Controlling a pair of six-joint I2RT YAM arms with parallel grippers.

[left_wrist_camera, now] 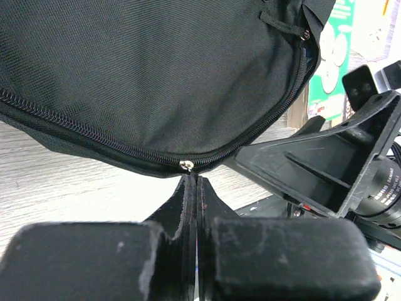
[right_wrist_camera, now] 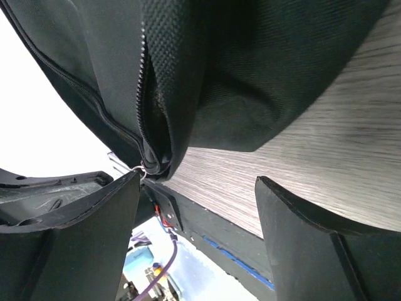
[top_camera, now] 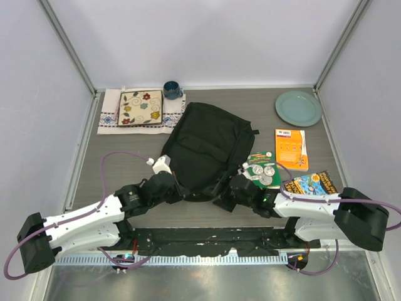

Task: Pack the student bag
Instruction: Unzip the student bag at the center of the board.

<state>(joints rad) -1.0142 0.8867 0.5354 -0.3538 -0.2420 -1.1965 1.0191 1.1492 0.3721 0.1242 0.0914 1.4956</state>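
The student bag [top_camera: 207, 147], a large black fabric backpack, lies in the middle of the table. My left gripper [top_camera: 177, 188] is at its near left edge. In the left wrist view its fingers [left_wrist_camera: 191, 182] are pressed together right under the silver zip slider [left_wrist_camera: 186, 165] on the bag [left_wrist_camera: 156, 75], pinching the pull. My right gripper [top_camera: 227, 197] is at the near right edge of the bag. It stands wide open [right_wrist_camera: 197, 179] with bare table between its fingers. Its left fingertip almost touches a silver zip ring [right_wrist_camera: 143, 169] on the bag [right_wrist_camera: 207, 75].
To the right of the bag lie a green pack of discs [top_camera: 263, 170], an orange book [top_camera: 291, 149], a colourful booklet [top_camera: 311, 184] and a teal plate [top_camera: 298, 108]. At the back left are a flowered tile on a cloth [top_camera: 141, 108] and a blue mug [top_camera: 172, 89].
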